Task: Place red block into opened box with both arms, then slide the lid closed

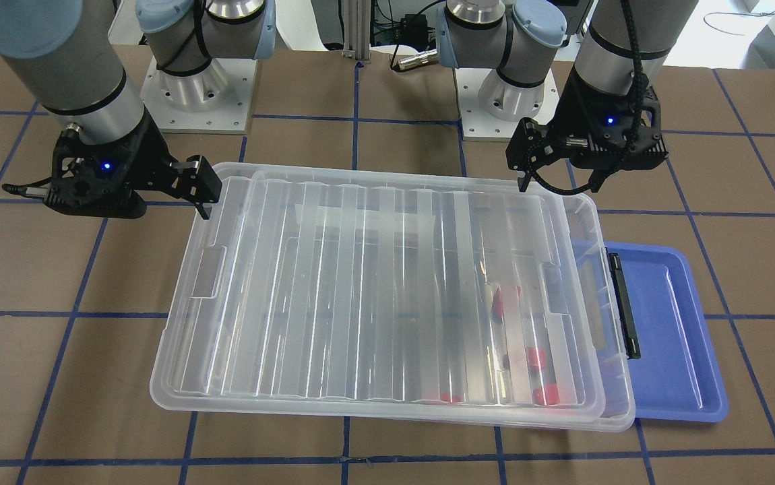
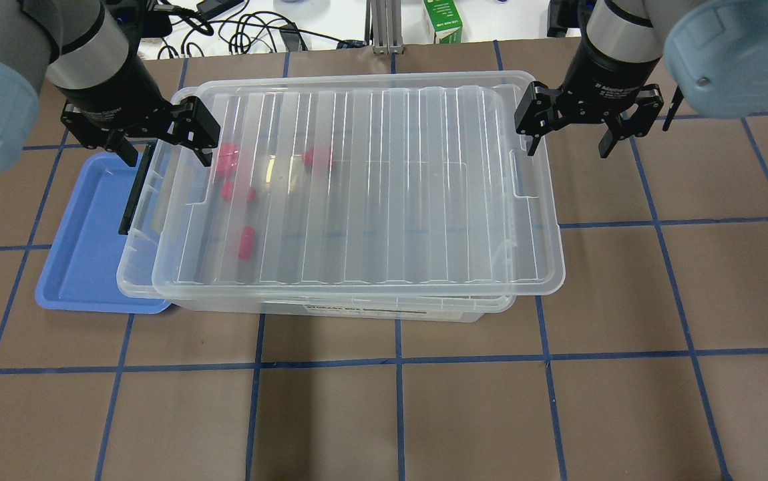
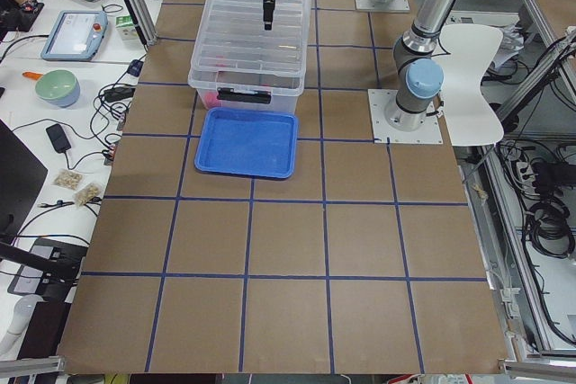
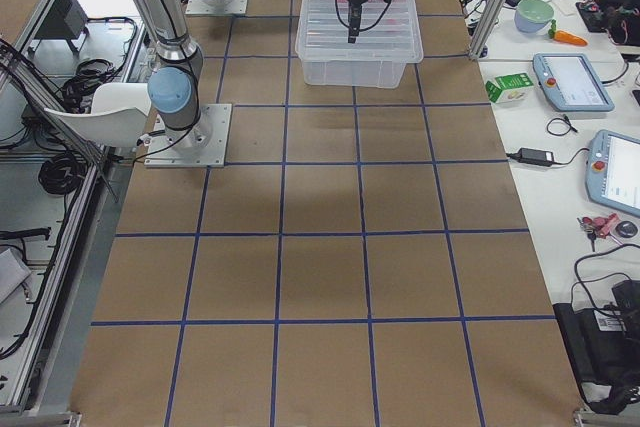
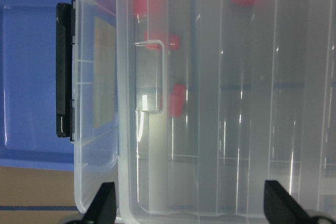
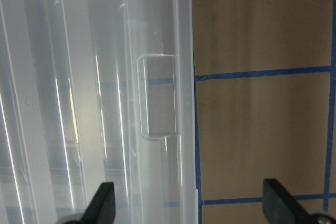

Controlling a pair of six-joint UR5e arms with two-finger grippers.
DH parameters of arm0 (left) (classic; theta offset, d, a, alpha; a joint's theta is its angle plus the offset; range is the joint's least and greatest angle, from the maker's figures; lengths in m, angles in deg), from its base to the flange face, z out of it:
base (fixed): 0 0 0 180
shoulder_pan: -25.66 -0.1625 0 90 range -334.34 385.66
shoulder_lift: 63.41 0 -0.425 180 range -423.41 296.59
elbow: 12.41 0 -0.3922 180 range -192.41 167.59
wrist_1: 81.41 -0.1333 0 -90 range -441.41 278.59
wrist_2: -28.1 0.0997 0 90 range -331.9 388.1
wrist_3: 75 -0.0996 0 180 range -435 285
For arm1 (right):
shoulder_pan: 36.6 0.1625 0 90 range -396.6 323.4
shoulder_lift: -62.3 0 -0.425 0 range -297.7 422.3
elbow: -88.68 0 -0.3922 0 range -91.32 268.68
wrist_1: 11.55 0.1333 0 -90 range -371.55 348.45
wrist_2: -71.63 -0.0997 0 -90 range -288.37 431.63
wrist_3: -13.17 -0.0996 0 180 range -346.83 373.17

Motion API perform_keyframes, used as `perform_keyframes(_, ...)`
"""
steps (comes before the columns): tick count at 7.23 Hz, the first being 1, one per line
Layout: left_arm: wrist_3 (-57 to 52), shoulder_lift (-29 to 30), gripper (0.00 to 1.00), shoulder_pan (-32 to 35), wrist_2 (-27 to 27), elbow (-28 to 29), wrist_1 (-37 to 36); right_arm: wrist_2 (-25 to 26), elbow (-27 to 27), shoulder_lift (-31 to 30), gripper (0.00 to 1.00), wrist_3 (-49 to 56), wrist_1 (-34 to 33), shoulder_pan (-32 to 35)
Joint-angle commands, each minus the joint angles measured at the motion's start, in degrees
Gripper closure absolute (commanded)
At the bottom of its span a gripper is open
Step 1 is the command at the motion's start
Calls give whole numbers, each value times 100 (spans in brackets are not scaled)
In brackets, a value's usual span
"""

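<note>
The clear box (image 2: pixel 138 270) stands mid-table with its black bar (image 2: pixel 131 194) at my left. The ribbed lid (image 2: pixel 391 187) lies on top, shifted to my right, so a narrow strip at the box's left end is uncovered. Several red blocks (image 2: pixel 238 192) show through the lid near that end, also in the left wrist view (image 5: pixel 176 100). My left gripper (image 2: pixel 169 157) is open and empty over the lid's left edge and its recess (image 5: pixel 152 77). My right gripper (image 2: pixel 569 151) is open and empty, straddling the lid's right edge (image 6: pixel 184 77).
A blue tray (image 2: pixel 83 250) lies against the box's left end, partly under it. A green carton (image 2: pixel 442 20) and cables sit past the table's far edge. The arm bases (image 1: pixel 195 94) stand behind the box. Brown table with blue tape lines lies in front.
</note>
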Motion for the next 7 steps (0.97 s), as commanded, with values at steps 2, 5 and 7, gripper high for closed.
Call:
perform_keyframes(2,35,-25,0,0,-26,7,0,74,27,-313,0,-6,405,-133)
perform_keyframes(5,35,10,0,8,-18,7,0,83,36,-411,0,-14,449,-124)
perform_keyframes(7,53,37,0,35,-9,-2,0,66,80,-402,0,-14,449,-124)
